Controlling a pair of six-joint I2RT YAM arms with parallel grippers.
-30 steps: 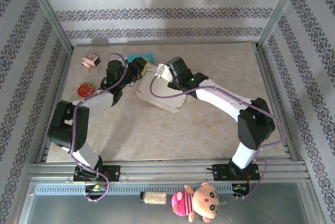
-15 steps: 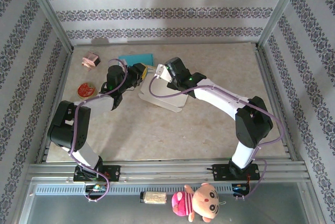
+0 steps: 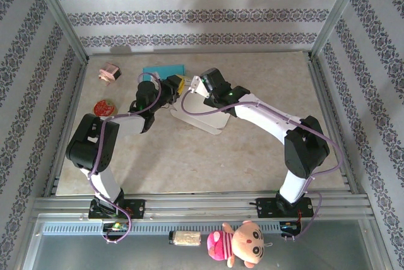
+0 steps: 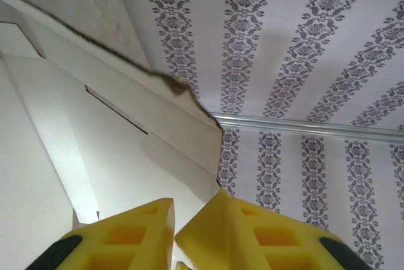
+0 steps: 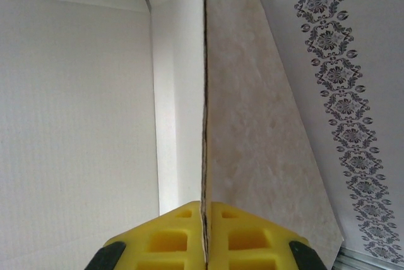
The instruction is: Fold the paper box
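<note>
The paper box (image 3: 203, 118) is a white card blank lying mid-table, its far-left edge lifted. My right gripper (image 3: 194, 87) is shut on that raised edge. In the right wrist view the thin card wall (image 5: 204, 93) runs straight down between the yellow fingers (image 5: 205, 210). My left gripper (image 3: 175, 86) sits just left of the same edge. In the left wrist view its yellow fingers (image 4: 189, 210) stand a narrow gap apart with nothing between them. The tip of its right finger touches the corner of a slotted white flap (image 4: 126, 131).
A teal sheet (image 3: 164, 69) lies behind the grippers. A pink block (image 3: 109, 72) and a red round item (image 3: 103, 106) sit at the far left. A plush doll (image 3: 243, 243) and a small roll (image 3: 185, 238) lie in front of the arm bases. Patterned walls enclose the table.
My left arm has swung right, bringing its gripper up against the box's lifted edge, with the jaws narrower than before. The teal sheet is more exposed. The right gripper keeps its hold.
</note>
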